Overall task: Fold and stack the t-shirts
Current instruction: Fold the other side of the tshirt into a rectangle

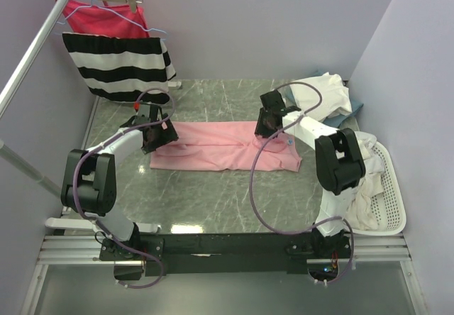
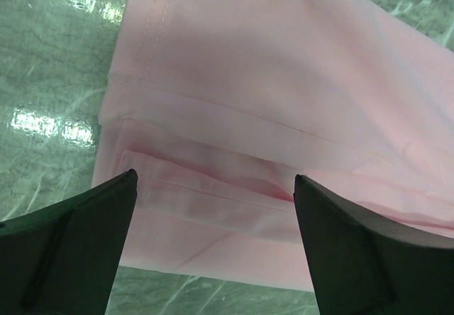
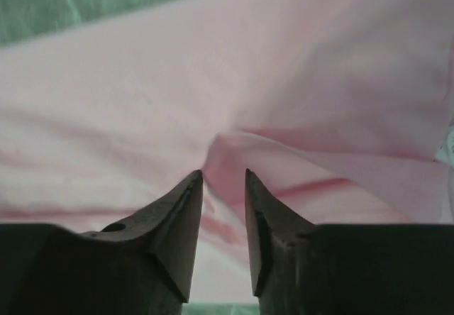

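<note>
Across the middle of the overhead view, a light pink t-shirt is seen laid out as a long horizontal band on the green marbled table. The left gripper is poised at the shirt's left end, and the right gripper over its upper edge, right of centre. Cream-white t-shirts are heaped at the upper right, with a corner of a blue t-shirt showing beside them. More pale cloth is draped over a white basket at the right edge. A black-and-white striped garment and a magenta-red garment are hung at the upper left.

From the left wrist, the fingers are shown spread wide at the lower corners of the frame, with the folded hems of the pink shirt lying between and beyond them. Nothing is gripped.

From the right wrist, the fingers are shown drawn narrow at bottom centre. A raised crease of pink cloth is seen at their tips, but it is not pinched.
</note>
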`<action>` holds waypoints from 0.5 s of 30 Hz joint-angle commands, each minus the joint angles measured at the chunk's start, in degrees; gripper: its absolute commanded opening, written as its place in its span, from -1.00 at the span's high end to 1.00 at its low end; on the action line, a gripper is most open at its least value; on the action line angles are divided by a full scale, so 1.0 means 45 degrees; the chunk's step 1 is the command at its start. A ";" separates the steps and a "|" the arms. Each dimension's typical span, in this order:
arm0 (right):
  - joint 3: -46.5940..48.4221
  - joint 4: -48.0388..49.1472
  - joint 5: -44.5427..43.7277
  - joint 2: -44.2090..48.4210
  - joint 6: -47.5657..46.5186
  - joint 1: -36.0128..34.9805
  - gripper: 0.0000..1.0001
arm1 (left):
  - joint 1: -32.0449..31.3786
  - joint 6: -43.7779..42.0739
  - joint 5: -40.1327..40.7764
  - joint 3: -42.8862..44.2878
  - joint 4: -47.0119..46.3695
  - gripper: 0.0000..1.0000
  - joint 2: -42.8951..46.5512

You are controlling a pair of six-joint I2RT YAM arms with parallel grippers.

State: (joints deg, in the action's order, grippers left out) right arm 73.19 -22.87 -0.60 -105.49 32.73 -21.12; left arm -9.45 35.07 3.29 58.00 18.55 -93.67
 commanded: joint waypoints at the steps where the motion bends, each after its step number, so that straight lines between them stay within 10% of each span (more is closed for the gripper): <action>1: 0.2268 -0.1379 -0.2477 -0.0716 -0.1275 0.0202 0.02 | 0.0011 -0.0273 0.0089 0.0081 -0.0020 -0.94 0.0307; 5: 0.2975 -0.1948 -0.4690 -0.0251 -0.1746 0.0358 -0.12 | 0.0030 -0.0352 0.0206 0.0041 0.0058 -0.95 0.0346; 15: -0.0987 -0.1169 -0.1137 0.2580 -0.1122 0.0456 -0.11 | 0.0050 -0.0489 -0.0203 0.0295 0.0019 -0.94 0.0132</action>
State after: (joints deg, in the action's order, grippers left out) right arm 75.26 -28.27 -10.35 -98.89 26.17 -19.09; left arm -9.45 34.02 3.25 58.00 18.72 -93.67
